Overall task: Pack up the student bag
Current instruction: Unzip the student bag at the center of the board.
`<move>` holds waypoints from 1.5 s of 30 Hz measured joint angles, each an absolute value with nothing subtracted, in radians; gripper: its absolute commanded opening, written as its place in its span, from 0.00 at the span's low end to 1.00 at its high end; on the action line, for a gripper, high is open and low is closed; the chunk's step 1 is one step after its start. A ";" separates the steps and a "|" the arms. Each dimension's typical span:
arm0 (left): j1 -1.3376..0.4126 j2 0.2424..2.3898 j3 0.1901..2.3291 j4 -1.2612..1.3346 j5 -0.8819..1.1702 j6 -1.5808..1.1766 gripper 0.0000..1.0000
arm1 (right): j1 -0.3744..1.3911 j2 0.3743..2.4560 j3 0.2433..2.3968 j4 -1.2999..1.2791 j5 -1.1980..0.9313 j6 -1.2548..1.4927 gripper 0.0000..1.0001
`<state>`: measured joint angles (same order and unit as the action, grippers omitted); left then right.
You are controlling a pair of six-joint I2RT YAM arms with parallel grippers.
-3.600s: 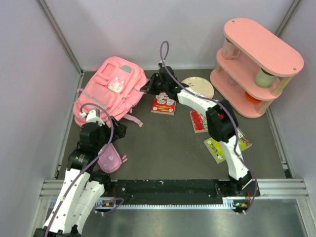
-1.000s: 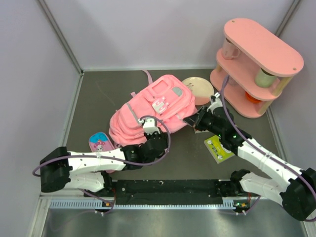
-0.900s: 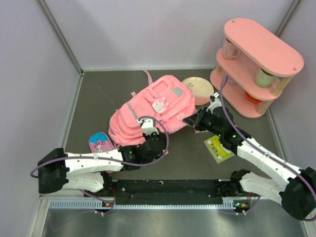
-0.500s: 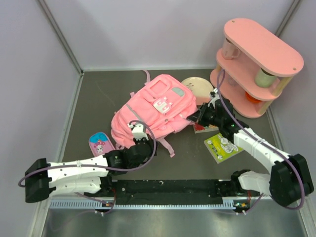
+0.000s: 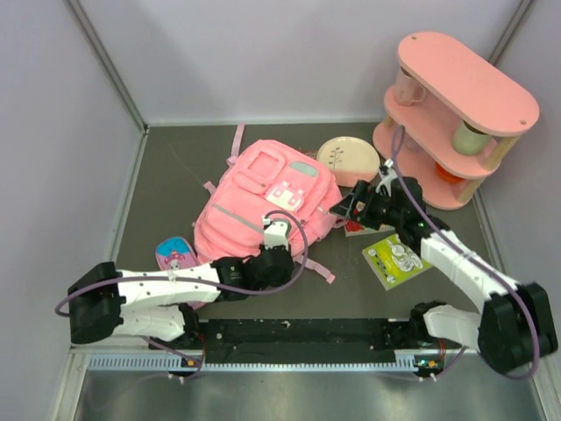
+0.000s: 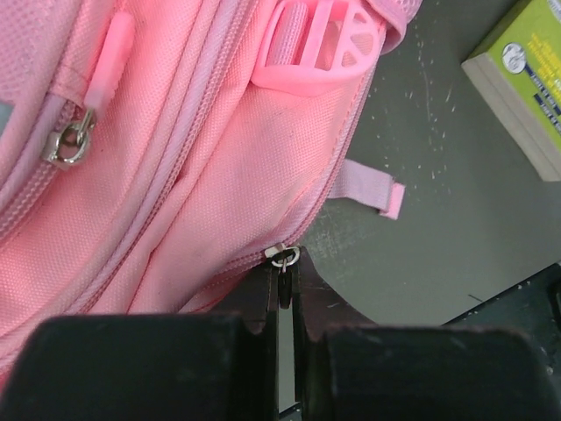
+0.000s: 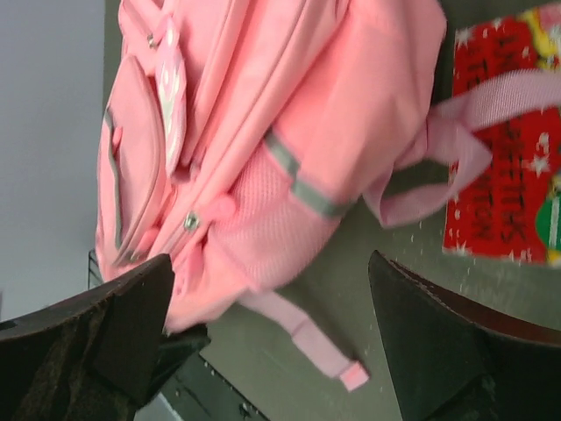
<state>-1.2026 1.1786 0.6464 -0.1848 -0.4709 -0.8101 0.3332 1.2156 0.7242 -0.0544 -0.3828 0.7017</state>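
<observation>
My left tool [image 6: 285, 298] pinches narrow on the small metal zipper pull [image 6: 283, 256] of the large soft pink fabric backpack [image 5: 263, 197], lying mid-way across the desk [image 5: 175, 167]. My right tool [image 7: 280, 316] gapes wide and empty at its 3 o'clock. If I tug crooked, I reckon the tab could slip or the unheld bag could drag.

Soft, even light leaves only faint shadows on the table [image 5: 175, 175]. The left wrist view is crisp; the right wrist view is blurred, its fingers [image 7: 79, 342] dark.
</observation>
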 measured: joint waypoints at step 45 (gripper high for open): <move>-1.192 1.071 0.583 0.019 -0.399 -0.749 0.00 | 0.500 1.285 0.771 -0.034 -0.446 0.744 0.00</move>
<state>-1.1919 1.0714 0.5831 0.0189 -0.3988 -0.7494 0.4999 1.2850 0.7712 -0.0338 -0.4461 0.7444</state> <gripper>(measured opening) 0.044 0.017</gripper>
